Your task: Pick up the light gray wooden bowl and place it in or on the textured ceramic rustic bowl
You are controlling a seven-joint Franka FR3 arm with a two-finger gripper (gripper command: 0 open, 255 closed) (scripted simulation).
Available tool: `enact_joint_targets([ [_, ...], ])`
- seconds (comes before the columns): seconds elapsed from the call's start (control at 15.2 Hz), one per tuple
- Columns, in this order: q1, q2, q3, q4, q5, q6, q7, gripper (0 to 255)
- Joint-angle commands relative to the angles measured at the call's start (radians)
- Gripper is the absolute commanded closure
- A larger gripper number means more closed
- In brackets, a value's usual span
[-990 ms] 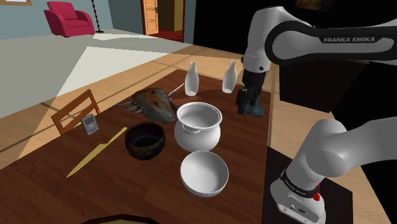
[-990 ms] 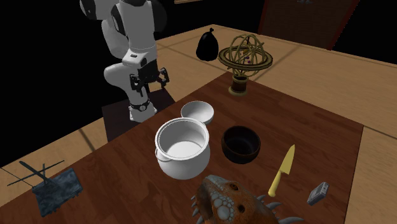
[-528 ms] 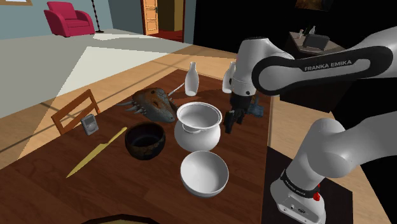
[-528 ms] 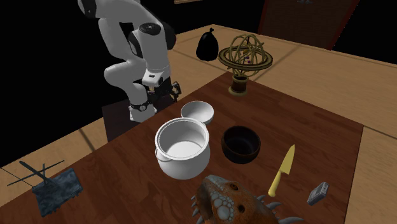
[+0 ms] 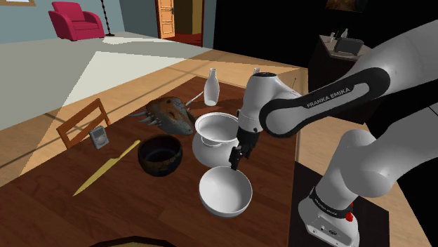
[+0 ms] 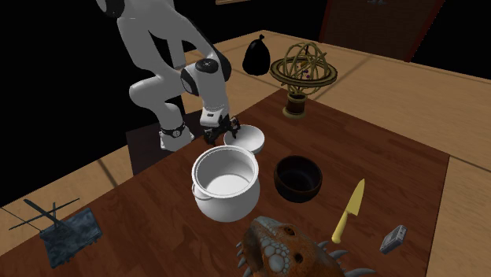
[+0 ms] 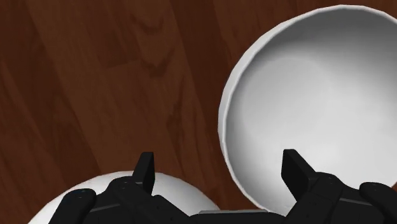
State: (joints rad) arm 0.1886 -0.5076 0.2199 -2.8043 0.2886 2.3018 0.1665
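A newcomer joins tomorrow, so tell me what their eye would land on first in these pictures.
First comes the big white arm, bent low over the dark wooden table, with its open black fingers over the rim of the white bowl at the shoulder view's lower middle. Next come the white pot at the table's middle, the dark bowl to its left in the shoulder view, and the spiky brown creature figure behind them.

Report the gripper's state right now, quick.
Gripper: open, holding nothing, poised above the rim of the white bowl.
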Motion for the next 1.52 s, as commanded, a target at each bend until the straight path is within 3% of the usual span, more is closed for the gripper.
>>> enact_joint_targets([
  [0.0, 0.021, 0.027, 0.013, -0.020, 0.027, 0.059, 0.000, 0],
  [0.46, 0.034, 0.140, 0.031, -0.053, 0.056, 0.206, -0.012, 0],
  [0.99, 0.034, 0.140, 0.031, -0.053, 0.056, 0.206, -0.012, 0],
  [1.06, 0.034, 0.140, 0.031, -0.053, 0.056, 0.206, -0.012, 255],
  [1.45, 0.034, 0.140, 0.031, -0.053, 0.056, 0.206, -0.012, 255],
])
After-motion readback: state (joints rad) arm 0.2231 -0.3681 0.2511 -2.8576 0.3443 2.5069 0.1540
